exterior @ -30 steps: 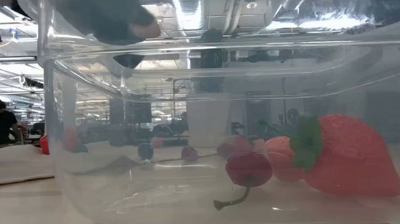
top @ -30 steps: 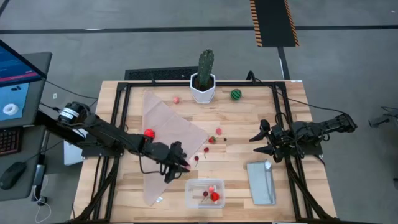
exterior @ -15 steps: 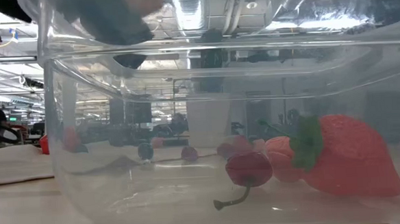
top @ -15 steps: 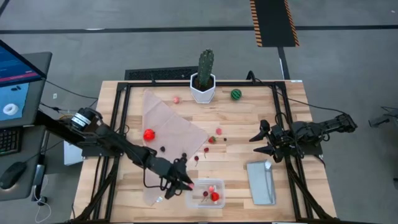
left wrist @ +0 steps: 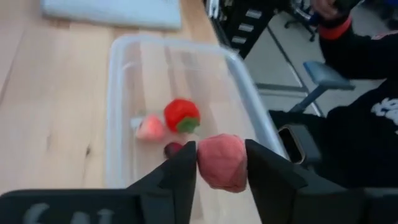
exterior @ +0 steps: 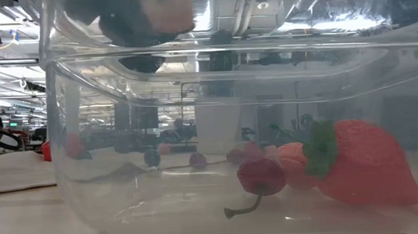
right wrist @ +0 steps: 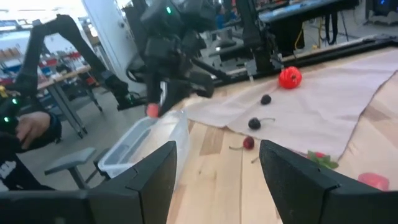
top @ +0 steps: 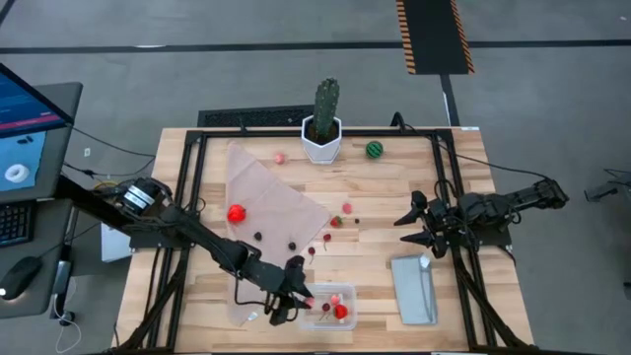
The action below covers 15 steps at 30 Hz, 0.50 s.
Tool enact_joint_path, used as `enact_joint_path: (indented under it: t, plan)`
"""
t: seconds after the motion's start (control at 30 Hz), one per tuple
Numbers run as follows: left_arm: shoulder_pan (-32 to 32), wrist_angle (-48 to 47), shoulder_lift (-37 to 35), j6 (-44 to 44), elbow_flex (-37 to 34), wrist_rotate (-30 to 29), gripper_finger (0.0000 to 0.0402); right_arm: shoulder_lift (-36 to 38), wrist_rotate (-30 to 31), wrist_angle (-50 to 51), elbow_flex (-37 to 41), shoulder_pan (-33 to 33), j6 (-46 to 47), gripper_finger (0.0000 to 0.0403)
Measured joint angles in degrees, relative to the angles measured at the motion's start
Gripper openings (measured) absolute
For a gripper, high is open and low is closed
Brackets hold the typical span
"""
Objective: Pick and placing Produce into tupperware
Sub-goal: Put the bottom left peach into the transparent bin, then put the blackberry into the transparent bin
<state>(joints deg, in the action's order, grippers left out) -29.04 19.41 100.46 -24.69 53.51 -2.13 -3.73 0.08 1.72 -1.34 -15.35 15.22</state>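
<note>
The tupperware, a clear tub, stands near the table's front edge. It holds a red strawberry, a pink piece and a dark cherry. My left gripper hangs over the tub's left end, shut on a pink fruit. In the low view it shows above the tub's rim, as does the left gripper. More produce lies loose on the table and the beige cloth. My right gripper waits open at the right, its fingers wide apart in the right wrist view. My left gripper pinches the pink fruit by its two sides between the two fingers, at their free ends. The fingers slant downward from the table's left toward the tub. The fruit is lifted clear, above the inside of the tupperware.
A cactus in a white pot and a green striped ball stand at the far edge. A round red tomato or pepper and cherries lie on the cloth. A grey-blue lid lies right of the tub. A person sits beyond the near edge.
My left gripper has carried the pink fruit toward the table's near edge and a little to the right, sinking slightly, from beside the cloth to above the tupperware's left end. The right arm has kept still.
</note>
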Motion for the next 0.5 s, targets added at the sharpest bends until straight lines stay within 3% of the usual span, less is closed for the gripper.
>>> enact_joint_path:
  t: [0.27, 0.5]
  plan:
    - [0.0, -0.5, 0.0, 1.5, -0.1, -1.7, 0.0198, 0.0, 0.1, 0.0, 0.0, 0.0, 0.2, 0.0255]
    - [0.1, -5.4, -2.7, 4.6, -0.1, -3.5, 0.0205, 0.0, 0.0, 0.0, 0.0, 0.0, 0.3, 0.0255]
